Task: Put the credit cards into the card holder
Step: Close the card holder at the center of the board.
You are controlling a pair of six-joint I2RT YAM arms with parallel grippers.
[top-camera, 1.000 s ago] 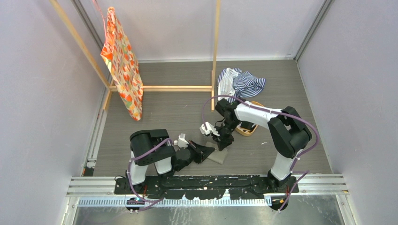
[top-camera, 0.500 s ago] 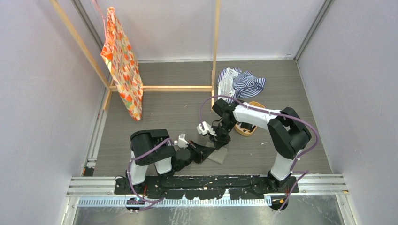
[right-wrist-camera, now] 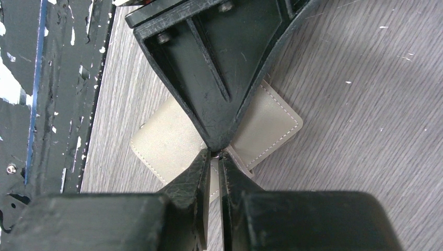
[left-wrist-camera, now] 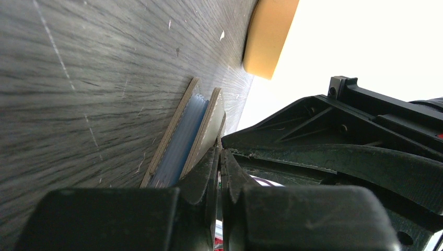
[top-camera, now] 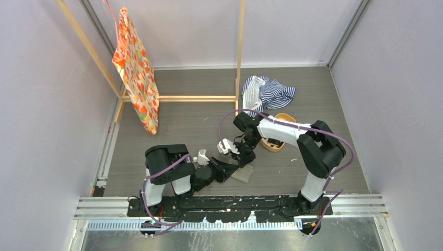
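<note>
The right end effector (right-wrist-camera: 218, 155), fingers together, has crept toward the desk's (right-wrist-camera: 365, 157) left edge onto the holder (right-wrist-camera: 271, 123), which the left end effector (left-wrist-camera: 219, 154) sits beside. Probably it will open a flap.

card holder (top-camera: 243, 175) on table (top-camera: 198, 115), front centre | tray (top-camera: 271, 147) behind it, rightward | cloth (top-camera: 271, 93) behind tray

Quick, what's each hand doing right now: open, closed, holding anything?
Left hand: closed at the edge of the card holder; whether it pinches it cannot be told.
Right hand: closed, pinching a flap of the card holder.
</note>
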